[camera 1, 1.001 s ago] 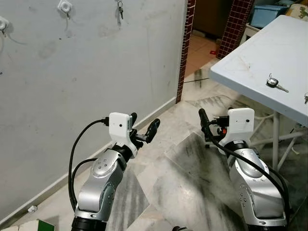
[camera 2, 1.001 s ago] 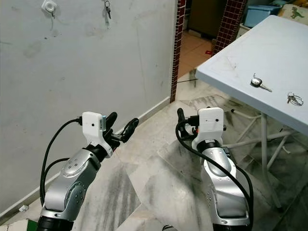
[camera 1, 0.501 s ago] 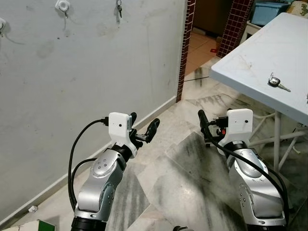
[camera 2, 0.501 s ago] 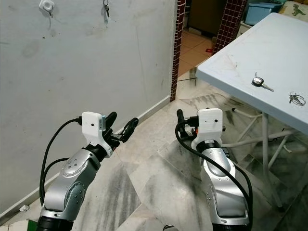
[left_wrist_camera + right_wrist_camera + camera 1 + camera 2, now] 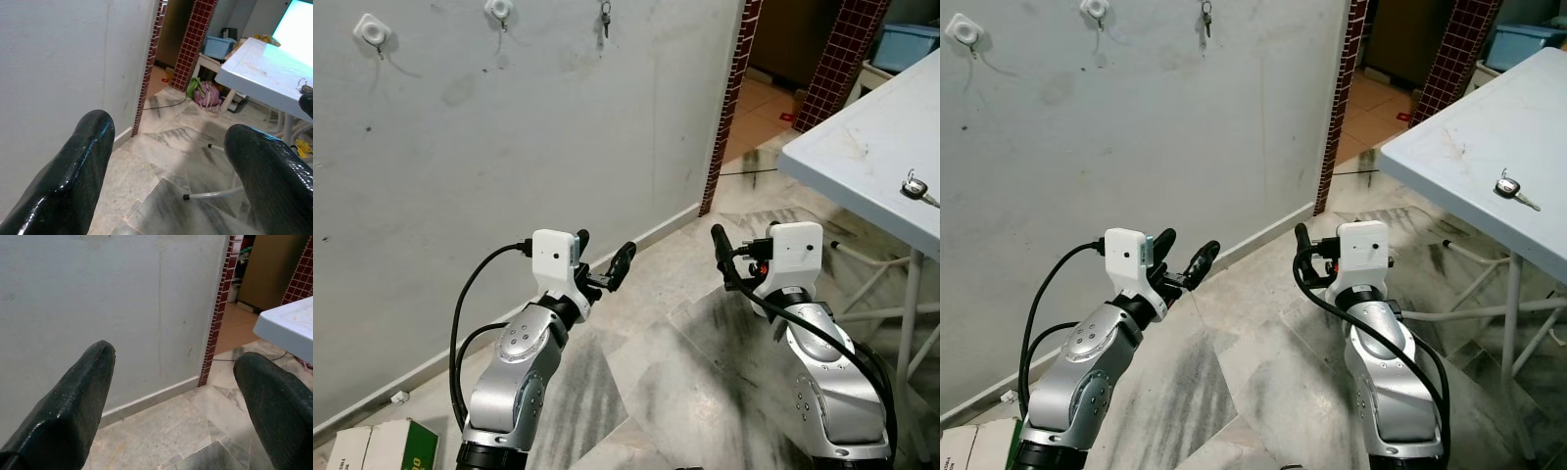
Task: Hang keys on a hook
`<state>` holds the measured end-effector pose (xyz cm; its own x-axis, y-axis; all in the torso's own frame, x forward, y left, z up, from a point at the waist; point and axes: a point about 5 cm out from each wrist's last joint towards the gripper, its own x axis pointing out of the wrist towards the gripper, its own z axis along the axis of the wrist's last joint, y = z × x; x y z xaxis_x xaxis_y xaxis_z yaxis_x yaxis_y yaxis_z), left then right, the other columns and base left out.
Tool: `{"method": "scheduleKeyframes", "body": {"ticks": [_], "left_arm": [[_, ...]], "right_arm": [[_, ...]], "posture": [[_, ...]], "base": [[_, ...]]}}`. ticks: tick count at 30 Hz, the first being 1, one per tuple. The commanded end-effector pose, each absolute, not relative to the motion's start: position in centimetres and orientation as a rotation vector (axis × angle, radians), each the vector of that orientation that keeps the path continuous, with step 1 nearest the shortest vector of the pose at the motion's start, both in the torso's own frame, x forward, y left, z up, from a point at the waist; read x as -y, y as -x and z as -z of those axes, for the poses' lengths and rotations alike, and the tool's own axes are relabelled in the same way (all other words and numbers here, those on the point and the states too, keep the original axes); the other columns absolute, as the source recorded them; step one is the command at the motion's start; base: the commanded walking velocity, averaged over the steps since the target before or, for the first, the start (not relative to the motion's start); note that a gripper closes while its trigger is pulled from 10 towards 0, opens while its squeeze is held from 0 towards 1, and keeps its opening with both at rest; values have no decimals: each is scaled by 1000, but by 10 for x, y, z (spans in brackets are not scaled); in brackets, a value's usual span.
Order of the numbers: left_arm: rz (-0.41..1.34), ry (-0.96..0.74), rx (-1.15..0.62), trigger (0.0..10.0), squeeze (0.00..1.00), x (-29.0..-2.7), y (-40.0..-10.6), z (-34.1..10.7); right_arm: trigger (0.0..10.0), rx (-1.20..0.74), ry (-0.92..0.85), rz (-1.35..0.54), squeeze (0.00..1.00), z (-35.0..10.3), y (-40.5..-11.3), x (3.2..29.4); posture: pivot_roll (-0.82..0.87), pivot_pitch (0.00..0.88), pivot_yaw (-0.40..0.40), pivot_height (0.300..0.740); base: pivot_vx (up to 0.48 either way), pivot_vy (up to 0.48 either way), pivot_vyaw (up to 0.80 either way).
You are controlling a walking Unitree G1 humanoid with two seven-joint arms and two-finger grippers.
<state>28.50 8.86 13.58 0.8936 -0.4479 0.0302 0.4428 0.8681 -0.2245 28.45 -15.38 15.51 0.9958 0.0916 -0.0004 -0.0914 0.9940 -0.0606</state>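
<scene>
We hold both tools spread and empty, left tool (image 5: pixel 603 264) and right tool (image 5: pixel 176 396), left of the desk (image 5: pixel 862 147) carrying a key (image 5: pixel 918 188).

A grey-white wall (image 5: pixel 558 127), dark red brick pillar (image 5: pixel 724 108), grey-veined marble floor (image 5: pixel 656 362), white table (image 5: pixel 862 157).

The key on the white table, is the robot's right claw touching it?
Apart. In the right eye view the key lies on the white table, while the right gripper hangs open over the floor, well short of it.
</scene>
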Motion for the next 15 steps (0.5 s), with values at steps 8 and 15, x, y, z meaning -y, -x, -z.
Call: {"method": "scheduleKeyframes", "body": {"ticks": [8, 15], "left_arm": [[475, 221, -28, 10000, 0, -89, -284, -135], [476, 221, -29, 10000, 0, -88, -284, -134]], "right_arm": [[10000, 11, 58, -94, 0, -157, -285, 153], [10000, 9, 59, -95, 0, -156, -285, 153]], "posture": [[-93, 108, 58, 740], [-93, 108, 58, 740]], "base": [[62, 0, -441], [251, 0, -738]]}}
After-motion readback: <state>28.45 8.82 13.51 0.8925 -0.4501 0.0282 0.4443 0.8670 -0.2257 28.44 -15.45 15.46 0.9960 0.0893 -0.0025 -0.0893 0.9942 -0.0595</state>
